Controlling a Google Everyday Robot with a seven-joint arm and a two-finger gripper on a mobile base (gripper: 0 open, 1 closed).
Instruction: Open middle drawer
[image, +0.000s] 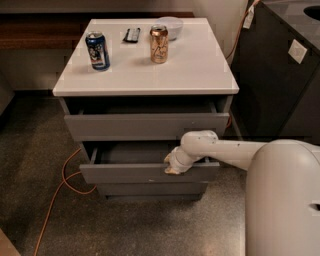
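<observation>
The middle drawer (130, 173) is a flat grey handleless front in the white-topped cabinet (145, 75). It stands pulled out toward me, and its shallow grey inside shows behind the front panel. My gripper (172, 165) sits at the top edge of that front, right of centre, hooked over the rim. The white arm (225, 150) runs back to my body at the lower right. Above it, the taller top drawer front (145, 126) juts out slightly. The bottom drawer front (150, 189) sits further back below.
On the cabinet top stand a blue can (97, 50), a gold can (159, 44), a black remote (132, 34) and a white bowl (170, 25). An orange cable (60, 185) trails over the floor at left. A dark cabinet (280, 75) stands close on the right.
</observation>
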